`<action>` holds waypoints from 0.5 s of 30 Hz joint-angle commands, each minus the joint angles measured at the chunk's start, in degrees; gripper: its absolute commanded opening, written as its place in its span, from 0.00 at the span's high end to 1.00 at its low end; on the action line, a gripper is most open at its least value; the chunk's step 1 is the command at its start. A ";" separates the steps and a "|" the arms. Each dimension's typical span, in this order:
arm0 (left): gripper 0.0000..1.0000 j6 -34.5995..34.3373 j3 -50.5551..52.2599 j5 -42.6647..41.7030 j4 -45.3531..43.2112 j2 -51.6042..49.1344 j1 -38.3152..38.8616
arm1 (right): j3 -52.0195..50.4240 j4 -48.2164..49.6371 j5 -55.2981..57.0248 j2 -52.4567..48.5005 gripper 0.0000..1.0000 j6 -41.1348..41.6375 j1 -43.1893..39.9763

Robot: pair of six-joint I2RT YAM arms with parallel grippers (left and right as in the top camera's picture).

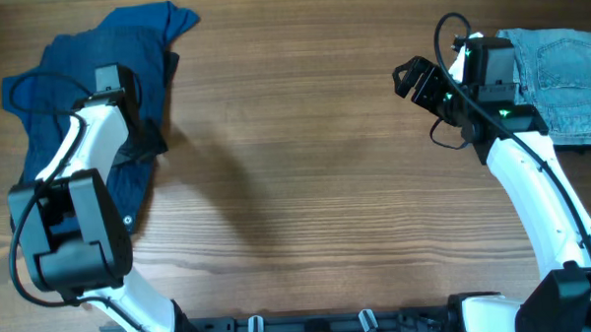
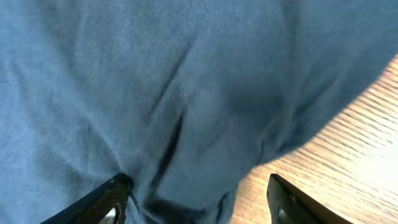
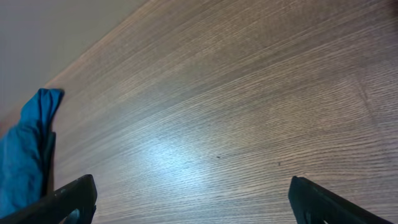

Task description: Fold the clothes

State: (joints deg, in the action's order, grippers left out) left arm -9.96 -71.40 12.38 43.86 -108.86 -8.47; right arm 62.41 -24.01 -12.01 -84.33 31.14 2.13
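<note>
Wooden table (image 1: 305,166), bare grain through the middle, cloth at two corners only. Left gripper (image 2: 198,186): fingers spread wide, nothing pinched, poised directly over the blue shirt (image 1: 36,86), whose rumpled folds fill the left wrist view and run between the finger tips; contact with the cloth cannot be told. Shirt is a crumpled heap, not flat, longer from the table's far edge toward the near edge than across, one corner flung out at the far side. Darker cloth (image 1: 138,171) shows at the shirt's near edge; separate garment or shadowed fold, cannot tell. Right gripper (image 1: 411,80): likewise spread and empty, over bare wood, well apart from the shirt across the table. Light-wash jeans (image 1: 563,68) lie beyond it, farthest from the shirt, flat and already squared up by the look of it. Judgement: shirt sits straight below the left gripper, so the left arm is the nearer for the pick; right arm must cross the table to help. No brand, label or legible writing in any view.
</note>
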 commanded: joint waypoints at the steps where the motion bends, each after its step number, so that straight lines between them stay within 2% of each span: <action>1: 0.29 -0.37 0.13 1.57 -0.85 -2.71 -0.07 | 0.85 0.22 -0.70 -0.66 0.01 -1.16 -0.13; 3: 0.30 -0.39 0.13 2.05 -1.11 -3.41 -0.07 | 0.85 0.20 -0.48 -0.66 0.01 -1.18 -0.13; 4: 0.34 -0.37 0.13 2.25 -1.11 -3.45 -0.07 | 0.85 0.17 -0.48 -0.66 0.00 -1.18 -0.13; 5: 0.50 -0.37 0.13 2.54 -1.11 -3.50 -0.07 | 0.85 0.17 -0.48 -0.66 0.01 -1.16 -0.13; 6: 0.60 -0.35 0.13 2.80 -1.09 -3.48 -0.07 | 0.85 0.17 -0.48 -0.66 0.01 -1.16 -0.13; 7: 0.77 -0.37 0.13 3.43 -1.09 -3.48 -0.07 | 0.85 0.28 -0.48 -0.66 0.01 -1.16 -0.13; 9: 0.96 -0.37 0.13 4.20 -0.94 -3.41 -0.04 | 0.85 0.37 -0.48 -0.66 0.01 -1.16 -0.13; 15: 0.96 -0.37 -2.73 4.15 4.90 -0.59 0.00 | 0.85 0.85 -0.48 -0.66 0.01 -1.14 -0.13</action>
State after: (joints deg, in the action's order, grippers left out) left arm -10.17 -71.94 16.45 44.80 -110.91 -8.51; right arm 62.41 -23.92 -11.99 -84.33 31.14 2.13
